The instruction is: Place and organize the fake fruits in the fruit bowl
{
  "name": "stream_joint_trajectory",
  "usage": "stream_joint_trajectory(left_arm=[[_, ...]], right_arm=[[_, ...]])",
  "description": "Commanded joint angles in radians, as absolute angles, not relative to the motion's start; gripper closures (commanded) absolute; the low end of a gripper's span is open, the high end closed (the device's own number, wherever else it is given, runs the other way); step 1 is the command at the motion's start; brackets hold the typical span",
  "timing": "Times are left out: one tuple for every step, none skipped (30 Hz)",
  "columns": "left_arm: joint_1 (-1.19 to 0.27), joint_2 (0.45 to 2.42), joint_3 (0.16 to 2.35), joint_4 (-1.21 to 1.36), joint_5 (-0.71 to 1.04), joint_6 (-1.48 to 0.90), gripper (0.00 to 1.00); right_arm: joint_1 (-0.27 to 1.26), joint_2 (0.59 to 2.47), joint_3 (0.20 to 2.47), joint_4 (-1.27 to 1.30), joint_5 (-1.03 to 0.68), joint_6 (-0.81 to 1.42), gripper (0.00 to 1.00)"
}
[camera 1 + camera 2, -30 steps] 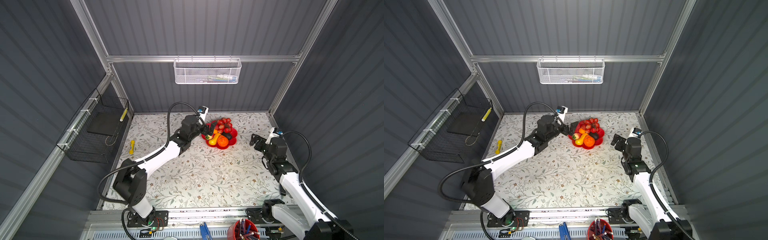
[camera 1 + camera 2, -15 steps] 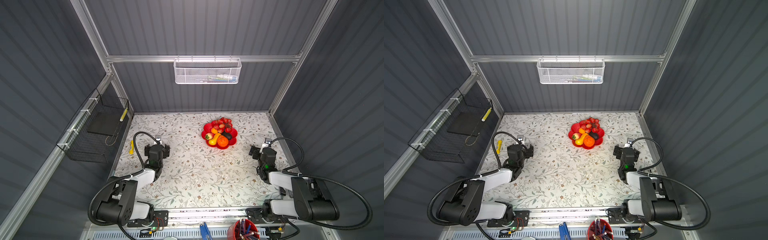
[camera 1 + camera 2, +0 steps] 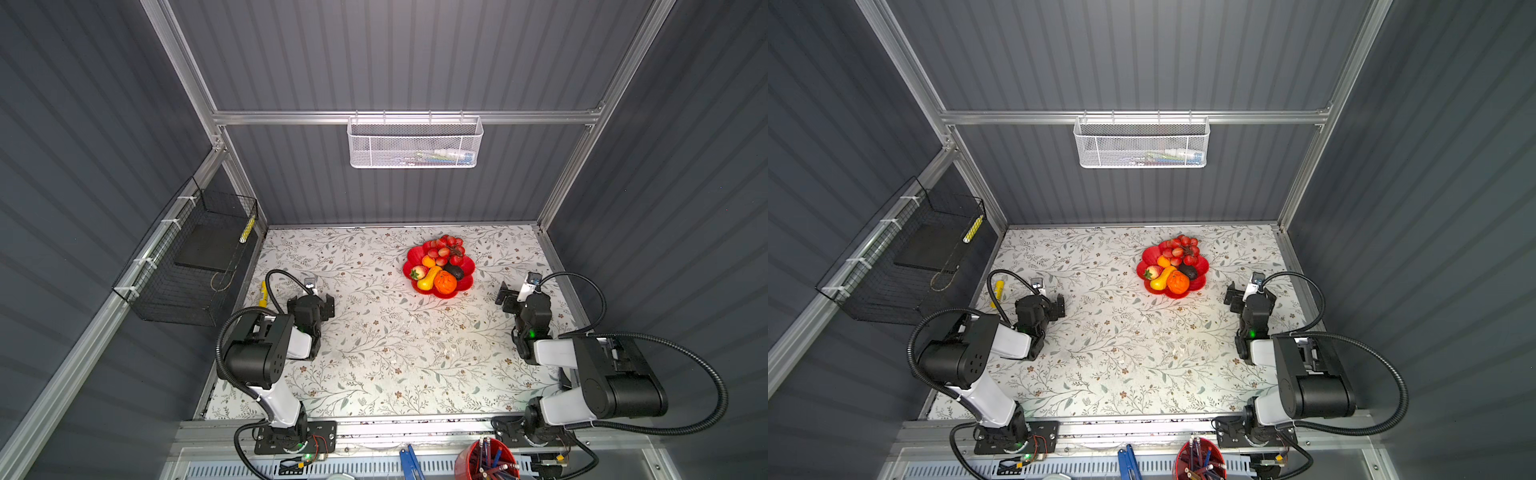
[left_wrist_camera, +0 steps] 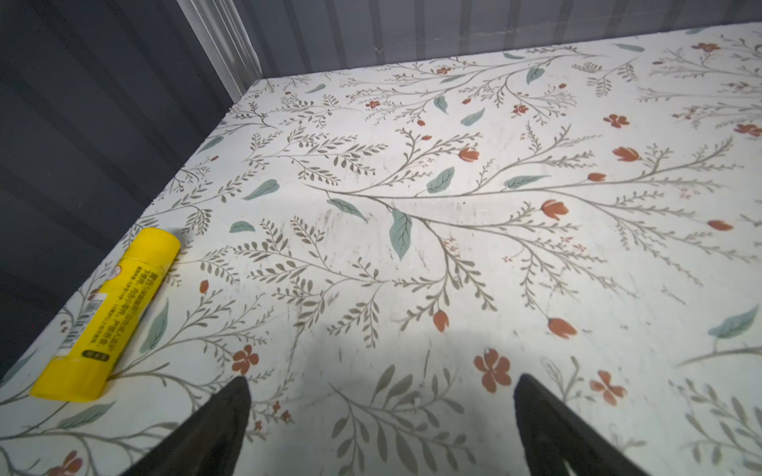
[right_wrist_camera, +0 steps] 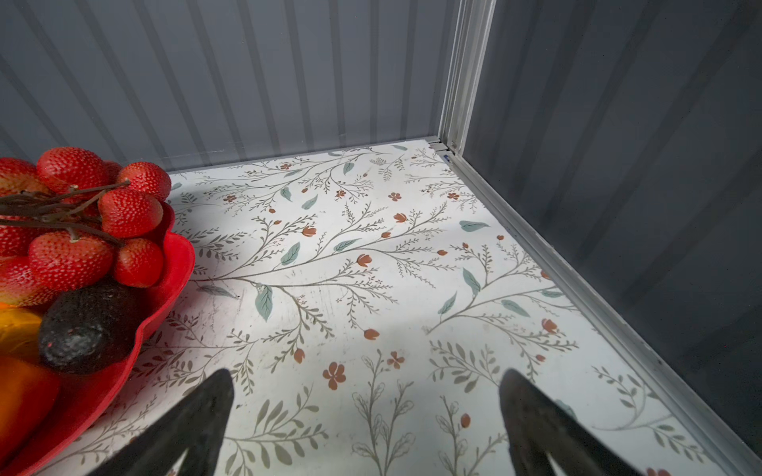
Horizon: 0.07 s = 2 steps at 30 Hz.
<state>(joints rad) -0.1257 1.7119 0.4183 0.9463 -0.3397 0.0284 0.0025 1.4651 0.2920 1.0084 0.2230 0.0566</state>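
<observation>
The fruit bowl (image 3: 467,283) is set toward the back of the floral table (image 3: 374,353), right of the middle, in both top views. The right gripper (image 3: 508,296) is seen near it, to its right and a little nearer the front edge, apart from the rim. The left gripper (image 3: 326,300) is kept well apart from the bowl, on the table's left side. In the wrist views both grippers are shown with jaws spread wide and only bare table between them; nothing is held by either.

The bowl is a shallow, glossy red dish with a scalloped, petal-like rim (image 5: 177,255). All the fruits are gathered in it. A red fruit bunch (image 5: 82,222) with bumpy skin and brown stalks is laid at the back, overhanging the rim. A dark avocado (image 5: 86,325) is rested just below it. A ridged orange fruit (image 3: 445,282), an elongated yellow-orange fruit (image 3: 430,279), a strawberry (image 3: 417,273) and a small orange (image 3: 428,261) are packed touching one another.

A yellow labelled tube (image 4: 111,313) is left lying by the table's left edge, beside the left gripper.
</observation>
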Motion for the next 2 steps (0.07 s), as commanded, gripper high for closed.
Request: stream_joint_trajectory(left_arm=[[-0.109,1.720,0.462,0.941,-0.353,-0.008,0.00],[-0.109,1.720,0.462,0.941,-0.353,-0.006,0.00]], right_arm=[[-0.008,1.462,0.300,1.029,0.198,0.058,0.01],[-0.008,1.461,0.298,1.030,0.159,0.039,0.01]])
